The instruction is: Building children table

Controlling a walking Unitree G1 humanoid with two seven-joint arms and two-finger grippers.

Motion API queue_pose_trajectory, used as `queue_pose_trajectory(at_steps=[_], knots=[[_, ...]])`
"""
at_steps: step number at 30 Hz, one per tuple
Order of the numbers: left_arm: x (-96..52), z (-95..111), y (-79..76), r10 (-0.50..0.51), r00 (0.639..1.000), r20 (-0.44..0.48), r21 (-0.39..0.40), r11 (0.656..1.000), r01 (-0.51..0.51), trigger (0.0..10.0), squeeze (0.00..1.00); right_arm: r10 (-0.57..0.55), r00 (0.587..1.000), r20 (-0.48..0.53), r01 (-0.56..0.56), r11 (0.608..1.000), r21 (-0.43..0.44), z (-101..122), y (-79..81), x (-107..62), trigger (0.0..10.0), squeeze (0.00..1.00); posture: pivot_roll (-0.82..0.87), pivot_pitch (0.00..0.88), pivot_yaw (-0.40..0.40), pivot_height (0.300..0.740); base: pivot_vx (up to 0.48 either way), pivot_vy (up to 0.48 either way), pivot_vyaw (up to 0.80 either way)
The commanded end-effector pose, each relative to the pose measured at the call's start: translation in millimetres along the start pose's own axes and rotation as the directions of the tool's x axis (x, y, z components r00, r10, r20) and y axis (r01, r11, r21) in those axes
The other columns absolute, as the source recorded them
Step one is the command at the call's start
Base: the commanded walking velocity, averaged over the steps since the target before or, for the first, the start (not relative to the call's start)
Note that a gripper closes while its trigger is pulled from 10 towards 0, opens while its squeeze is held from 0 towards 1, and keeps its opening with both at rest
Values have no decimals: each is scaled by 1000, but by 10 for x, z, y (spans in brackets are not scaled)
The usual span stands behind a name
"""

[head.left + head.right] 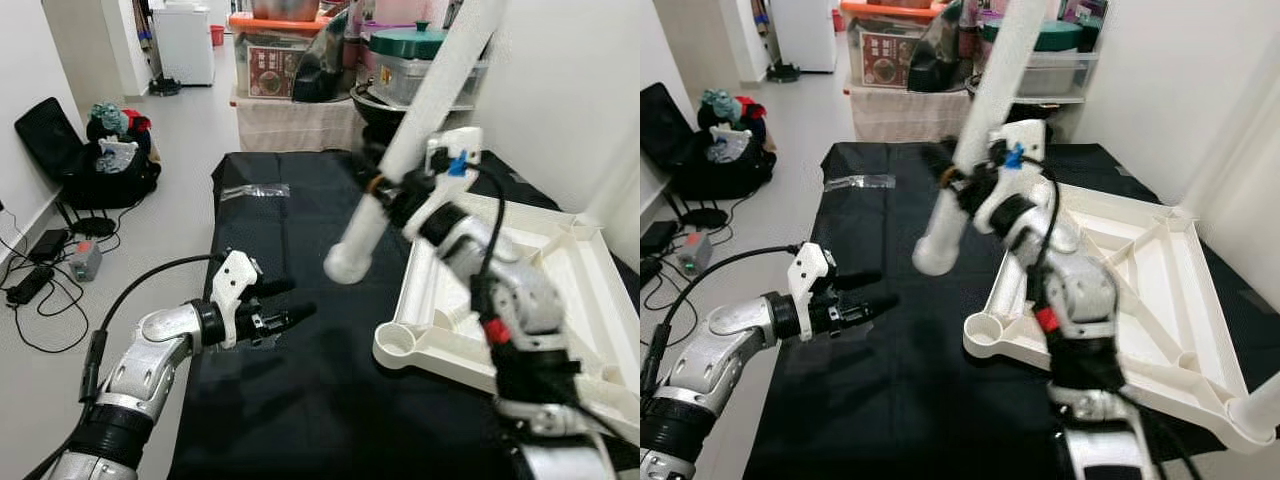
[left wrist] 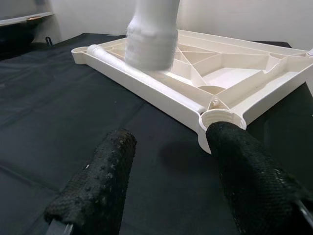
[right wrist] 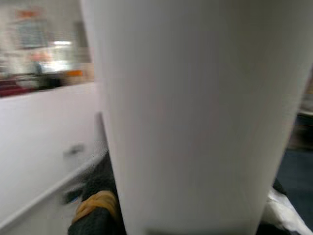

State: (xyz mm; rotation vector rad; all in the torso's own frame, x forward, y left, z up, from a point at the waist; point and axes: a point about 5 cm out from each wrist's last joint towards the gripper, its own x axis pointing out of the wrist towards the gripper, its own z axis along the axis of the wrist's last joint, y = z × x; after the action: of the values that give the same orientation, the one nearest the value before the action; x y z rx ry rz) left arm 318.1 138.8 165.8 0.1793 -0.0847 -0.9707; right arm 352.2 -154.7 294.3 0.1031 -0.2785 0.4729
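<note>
White tube leg, plain, tilted in right gripper

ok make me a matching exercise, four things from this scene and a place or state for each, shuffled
Things:
1. white table leg
2. upturned tabletop
3. left gripper
4. clear plastic bag

Places or states:
a. lying flat on the black cloth's far end
b. open, holding nothing, above the cloth
c. held tilted in the right gripper
d. resting underside up, corner socket facing the left gripper

Pairs: 1-c, 2-d, 3-b, 4-a
</note>
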Motion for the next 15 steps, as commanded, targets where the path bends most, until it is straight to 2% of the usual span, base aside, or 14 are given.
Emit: queue_pose_trajectory(at_steps=[1,2,4,6,9,15], knots=[[-12,-13,-22,2,1000,-6,5,1000,-2,10000,0,-64,998,4,64,998,-14,32,-103,5,0,0,59,0,-58,740,0,0,0],[-12,-13,-22,2,1000,-6,5,1000,-2,10000,0,-64,998,4,64,998,-14,32,-103,5,0,0,59,0,-58,740,0,0,0],[-38,-27,25,50,999,-10,16,999,-50,10000,0,-165,986,4,165,986,-5,124,-304,-22,0,0,56,0,-53,740,0,0,0],[-54,-36,48,69,997,-15,22,997,-69,10000,0,-186,983,7,186,983,1,156,-347,-32,0,0,56,0,-53,740,0,0,0],[-69,-43,69,84,996,-19,25,996,-84,10000,0,-196,981,13,195,981,8,178,-367,-32,0,0,55,0,-51,740,0,0,0],[-63,-19,100,89,996,-17,24,996,-88,10000,0,-171,985,16,170,985,8,155,-308,11,0,0,55,0,-49,740,0,0,0]])
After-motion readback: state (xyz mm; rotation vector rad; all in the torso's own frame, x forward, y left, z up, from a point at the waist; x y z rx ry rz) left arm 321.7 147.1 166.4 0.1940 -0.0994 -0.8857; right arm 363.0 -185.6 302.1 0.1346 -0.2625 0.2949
